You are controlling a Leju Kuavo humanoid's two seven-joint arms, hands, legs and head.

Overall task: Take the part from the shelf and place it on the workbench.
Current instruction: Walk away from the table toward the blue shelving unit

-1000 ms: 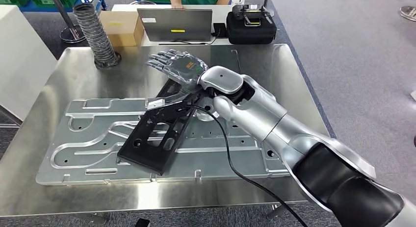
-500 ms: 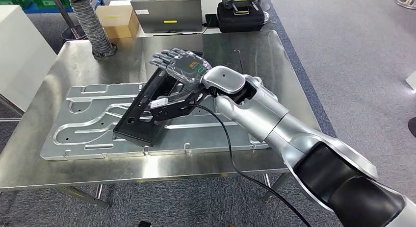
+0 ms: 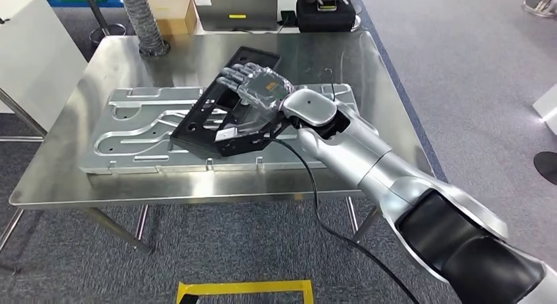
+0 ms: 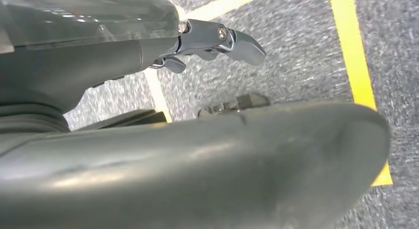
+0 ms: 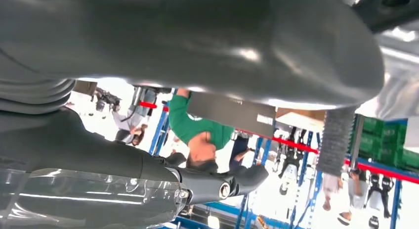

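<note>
Head view: one steel bench [image 3: 79,179], one large silver stamped plate [image 3: 131,146] lying flat on it, one black part [image 3: 217,113].

Right hand [image 3: 253,94] is over the black part, fingers [image 3: 230,77] laid flat across its top, thumb side hidden underneath, so hand reads as clamped on the part. Part's near-left end overlaps the silver plate in the image, far end jutting past the plate's far edge. Can't tell if it actually touches the plate. Much of the part's middle is covered by the hand and wrist.

One black cable [image 3: 315,199] runs from the wrist down past the bench's near edge.

Far edge, cut off by the frame: one ribbed grey hose [image 3: 146,21] standing at far left, one cardboard box [image 3: 177,15], one grey laptop [image 3: 240,12], one black case [image 3: 325,12]. One white cabinet [image 3: 33,48] to the left. Yellow floor tape [image 3: 243,289] near, partly cut off.

Left wrist view: left hand [image 4: 217,41] hangs over grey carpet with yellow tape lines [image 4: 353,56]; fingers mostly blocked by dark housing, so can't tell whether they're apart or together.

Right wrist view: blurred, housing blocks most of it. One person in a green top [image 5: 195,127] behind the bench, more people further back, too small to count.
</note>
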